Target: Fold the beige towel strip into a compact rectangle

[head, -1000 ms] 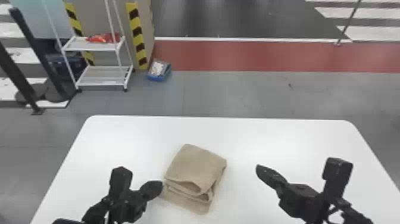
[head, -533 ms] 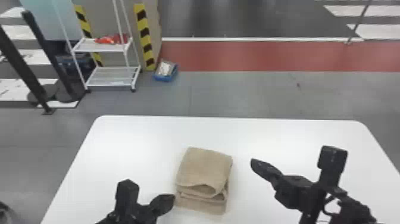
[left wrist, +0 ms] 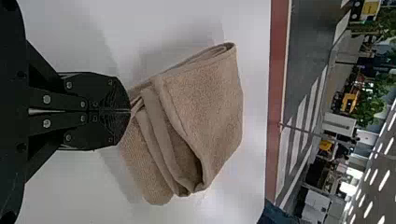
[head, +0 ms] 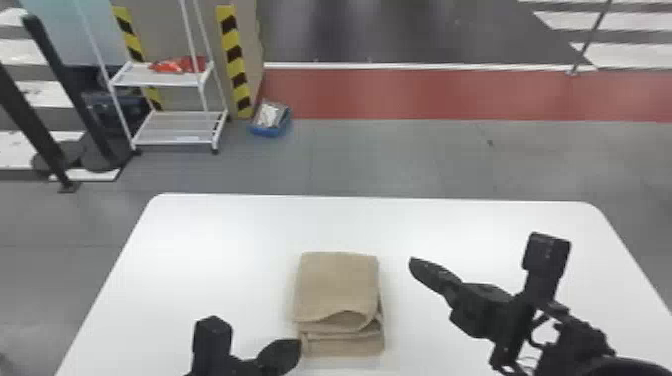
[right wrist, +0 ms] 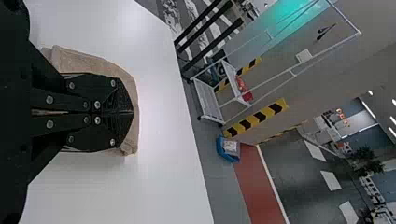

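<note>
Head view: the beige towel [head: 337, 290] sits mid-table, looking light, soft and floppy; I'd pinch its layers together at six o'clock. Those open folds face six, the long axis running roughly twelve to six. The left gripper [head: 298, 344] at seven and right gripper [head: 412, 262] at two are closed, apparently empty.

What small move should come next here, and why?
Probably the left gripper should press lightly on the top layer of the beige towel at its near edge, which bows up over a gap; the gripper's shut fingertips are beside the near left corner.
</note>
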Action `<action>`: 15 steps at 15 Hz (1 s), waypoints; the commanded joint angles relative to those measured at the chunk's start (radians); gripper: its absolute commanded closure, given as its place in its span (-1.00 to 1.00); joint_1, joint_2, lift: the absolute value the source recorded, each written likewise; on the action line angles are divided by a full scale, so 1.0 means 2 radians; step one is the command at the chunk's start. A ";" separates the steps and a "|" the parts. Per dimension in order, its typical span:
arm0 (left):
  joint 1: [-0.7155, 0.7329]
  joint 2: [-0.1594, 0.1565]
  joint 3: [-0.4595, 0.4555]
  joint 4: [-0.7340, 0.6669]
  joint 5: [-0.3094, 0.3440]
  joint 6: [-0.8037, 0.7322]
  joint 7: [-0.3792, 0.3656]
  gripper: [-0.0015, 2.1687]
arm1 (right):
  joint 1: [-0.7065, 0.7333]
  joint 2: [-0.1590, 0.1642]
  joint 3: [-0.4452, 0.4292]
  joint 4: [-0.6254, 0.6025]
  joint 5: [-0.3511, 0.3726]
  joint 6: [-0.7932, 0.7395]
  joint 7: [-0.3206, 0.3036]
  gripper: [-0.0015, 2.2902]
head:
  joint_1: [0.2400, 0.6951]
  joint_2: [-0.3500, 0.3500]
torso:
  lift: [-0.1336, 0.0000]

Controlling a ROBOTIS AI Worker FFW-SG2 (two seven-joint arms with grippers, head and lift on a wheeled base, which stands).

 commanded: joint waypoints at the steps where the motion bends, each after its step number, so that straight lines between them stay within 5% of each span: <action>1: 0.006 0.000 0.001 -0.016 0.002 0.000 0.000 0.55 | -0.007 0.000 0.005 0.014 0.012 -0.006 -0.002 0.39 | 1.00 -0.04 | 1.00; 6: 0.025 0.003 0.039 -0.057 0.029 0.002 -0.016 0.55 | -0.006 0.001 0.058 0.082 0.072 -0.132 0.006 0.38 | 1.00 0.02 | 1.00; 7: 0.032 0.003 0.045 -0.063 0.037 0.002 -0.024 0.55 | -0.006 -0.002 0.068 0.080 0.091 -0.134 0.010 0.16 | 1.00 0.06 | 1.00; 8: 0.041 0.004 0.049 -0.073 0.039 0.008 -0.029 0.55 | -0.005 -0.002 0.076 0.068 0.124 -0.135 0.027 -0.45 | 1.00 0.10 | 1.00; 9: 0.048 0.007 0.049 -0.083 0.037 0.022 -0.029 0.55 | -0.006 -0.003 0.084 0.048 0.167 -0.124 0.057 -0.81 | 1.00 0.14 | 1.00; 10: 0.048 0.007 0.049 -0.083 0.038 0.028 -0.029 0.55 | -0.018 -0.005 0.088 0.009 0.213 -0.063 0.108 -0.89 | 1.00 0.21 | 1.00; 12: 0.047 0.007 0.049 -0.083 0.038 0.029 -0.027 0.55 | -0.051 -0.009 0.122 -0.035 0.336 0.041 0.203 -0.89 | 1.00 0.31 | 1.00; 15: 0.045 0.007 0.054 -0.083 0.034 0.038 -0.025 0.55 | -0.085 -0.005 0.155 -0.038 0.480 0.061 0.317 -0.88 | 1.00 0.39 | 1.00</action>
